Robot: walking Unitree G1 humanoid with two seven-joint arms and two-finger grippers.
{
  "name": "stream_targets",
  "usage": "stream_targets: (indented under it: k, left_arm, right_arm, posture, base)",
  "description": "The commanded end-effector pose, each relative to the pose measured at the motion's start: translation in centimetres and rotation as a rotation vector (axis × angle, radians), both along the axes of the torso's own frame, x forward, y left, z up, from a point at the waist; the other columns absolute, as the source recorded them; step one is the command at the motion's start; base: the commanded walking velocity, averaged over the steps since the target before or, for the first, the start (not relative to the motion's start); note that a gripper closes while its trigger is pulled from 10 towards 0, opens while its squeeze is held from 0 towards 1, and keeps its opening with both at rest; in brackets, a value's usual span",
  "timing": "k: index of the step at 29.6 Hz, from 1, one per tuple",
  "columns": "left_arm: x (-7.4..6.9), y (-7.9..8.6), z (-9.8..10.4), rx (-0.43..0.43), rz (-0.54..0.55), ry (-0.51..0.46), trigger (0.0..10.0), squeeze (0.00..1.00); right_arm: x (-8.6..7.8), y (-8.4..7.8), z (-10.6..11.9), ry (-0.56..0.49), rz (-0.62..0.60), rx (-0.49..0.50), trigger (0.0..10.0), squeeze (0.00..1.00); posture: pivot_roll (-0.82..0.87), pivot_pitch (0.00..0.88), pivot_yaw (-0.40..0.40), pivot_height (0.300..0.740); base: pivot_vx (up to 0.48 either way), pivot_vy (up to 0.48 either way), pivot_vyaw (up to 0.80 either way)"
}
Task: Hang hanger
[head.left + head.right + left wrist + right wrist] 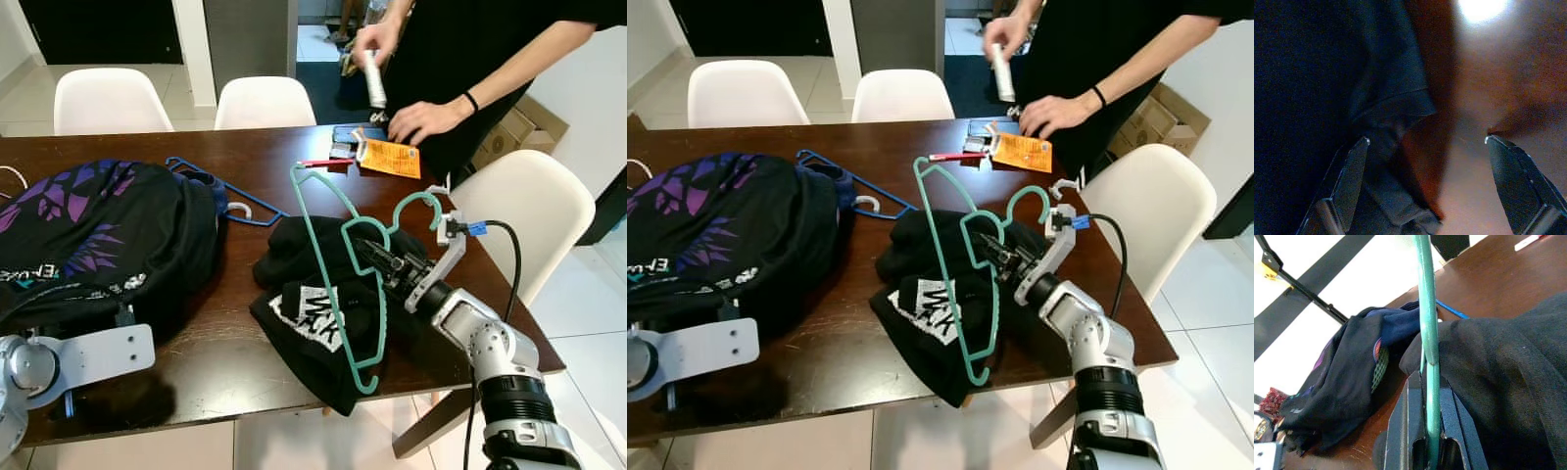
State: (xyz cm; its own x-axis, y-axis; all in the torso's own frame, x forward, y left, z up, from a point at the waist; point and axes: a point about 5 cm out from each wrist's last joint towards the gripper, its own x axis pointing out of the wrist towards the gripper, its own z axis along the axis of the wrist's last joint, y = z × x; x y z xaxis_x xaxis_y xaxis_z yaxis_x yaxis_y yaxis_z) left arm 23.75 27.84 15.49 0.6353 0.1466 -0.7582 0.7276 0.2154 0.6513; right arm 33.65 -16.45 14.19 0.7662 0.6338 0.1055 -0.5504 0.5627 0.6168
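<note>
Clutter on a dark wooden table (245, 323)

A purple-printed black garment (93, 240) lies left, a blue hanger (220, 191) beyond it; an orange packet (392, 157) sits far right, white chairs (106, 98) behind.

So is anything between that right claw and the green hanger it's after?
Nothing is in the way. The right gripper is already shut on the green hanger, holding it tilted up over the black shirt on the table. No rail or hook to hang it on can be seen.
</note>
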Motion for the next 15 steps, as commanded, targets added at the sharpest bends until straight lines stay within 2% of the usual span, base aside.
stream_targets:
  k: [1,3,5,6,8,11,15]
  left_arm:
    - [0.3,-0.2,-0.4,0.015,-0.015,-0.027,10.0,0.0]
    - [1.0,-0.2,-0.5,0.009,-0.009,-0.073,10.0,0.0]
    - [1.0,-0.2,-0.5,0.009,-0.009,-0.073,10.0,0.0]
    - [1.4,-0.2,-1.0,0.007,-0.013,-0.109,10.0,0.0]
    - [1.4,-0.2,-1.0,0.007,-0.013,-0.109,10.0,0.0]
    - [2.4,-0.5,-1.9,-0.009,-0.021,-0.185,10.0,0.0]
    - [2.6,-0.3,-2.2,-0.014,-0.014,-0.194,10.0,0.0]
  right_arm:
    - [-0.2,-0.3,-0.2,0.01,-0.012,0.009,10.0,0.0]
    - [-0.2,-0.3,-0.2,0.009,-0.013,0.008,10.0,0.0]
    - [-0.2,-0.3,-0.2,0.009,-0.013,0.008,10.0,0.0]
    - [-0.2,-0.3,-0.2,0.009,-0.013,0.007,10.0,0.0]
    - [-0.2,-0.3,-0.2,0.009,-0.013,0.007,10.0,0.0]
    - [-0.3,-0.3,-0.1,0.008,-0.015,0.002,10.0,0.0]
    - [-0.3,-0.4,-0.1,0.008,-0.017,0.001,10.0,0.0]
  posture:
    - [0.12,0.12,-0.041,0.74]
    - [0.12,0.12,-0.041,0.74]
    - [0.12,0.12,-0.041,0.74]
    - [0.11,0.122,-0.041,0.74]
    - [0.11,0.122,-0.041,0.74]
    - [0.11,0.125,-0.041,0.74]
    - [0.11,0.125,-0.041,0.74]
  base:
    - [0.0,0.0,0.0]
    - [0.0,0.0,0.0]
    - [0.0,0.0,0.0]
    - [0.0,0.0,0.0]
    - [0.0,0.0,0.0]
    - [0.0,0.0,0.0]
    - [0.0,0.0,0.0]
